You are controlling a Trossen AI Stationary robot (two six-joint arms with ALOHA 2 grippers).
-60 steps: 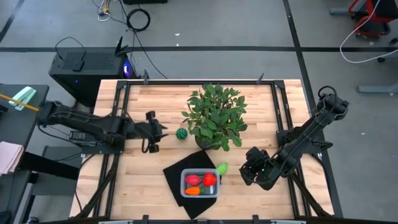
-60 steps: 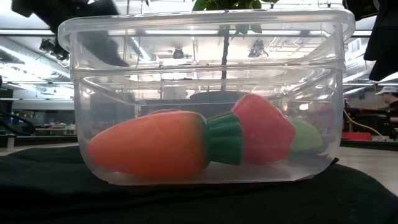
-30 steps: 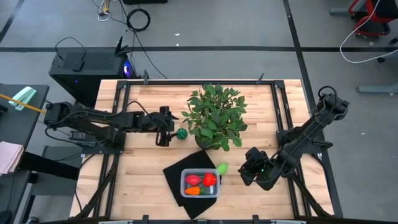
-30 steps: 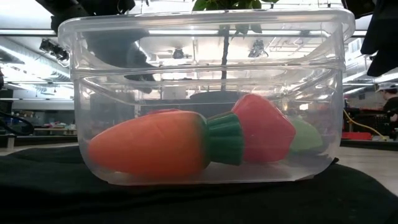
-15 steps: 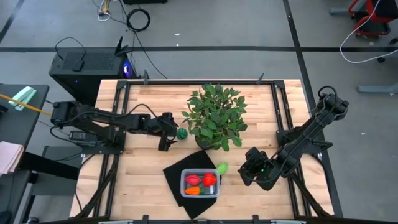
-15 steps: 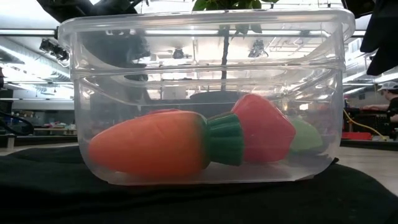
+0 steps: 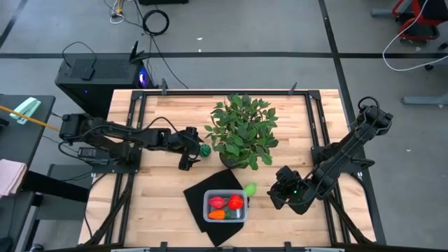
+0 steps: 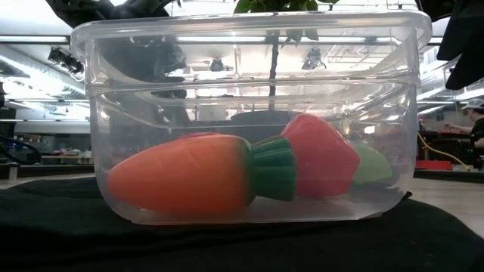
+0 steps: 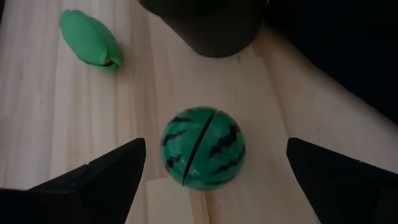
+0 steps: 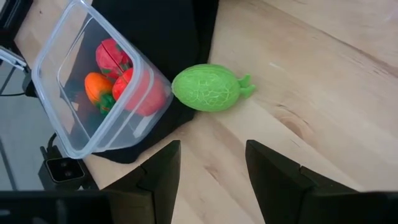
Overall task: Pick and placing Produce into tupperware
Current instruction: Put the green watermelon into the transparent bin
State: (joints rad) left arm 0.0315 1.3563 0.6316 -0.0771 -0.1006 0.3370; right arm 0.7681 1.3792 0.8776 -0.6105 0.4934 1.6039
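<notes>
Clear tupperware (image 7: pixel 225 206) on a black mat (image 7: pixel 203 192) at the near middle of the wooden table (image 7: pixel 154 203), holding three pieces of toy produce: an orange carrot (image 8: pixel 181 181) with a green collar lying along the tub's bottom, a red piece (image 8: pixel 321 159) leaning just behind it, and a second red piece (image 10: pixel 111 55) beside them. Seen through the tub's far wall, a pale green shape, outside the tub in the other views.

Still out on the table: a light yellow-green piece (image 7: pixel 250 189) lying just beyond the tub's right side at the edge of the mat, and a dark green striped ball (image 7: pixel 204 150) resting on bare wood just left of the potted plant (image 7: pixel 243 131), well apart from the tub.

Left pincer (image 7: pixel 193 148) stretched across from the left edge, level with the striped ball (image 9: pixel 203 154), fingers (image 9: pixel 106 173) spread wide on either side of it and touching neither side of it. Ball centred in the gap, its seam and dark stripes plain to see, the plant's dark pot (image 9: pixel 208 28) just beyond.

Right pincer (image 7: pixel 280 189) poised well above the table to the right of the mat, near the yellow-green piece (image 10: pixel 208 88), fingers (image 10: pixel 158 171) held partly apart, nothing between them, the green piece lying ahead of the tips and not touched.
</notes>
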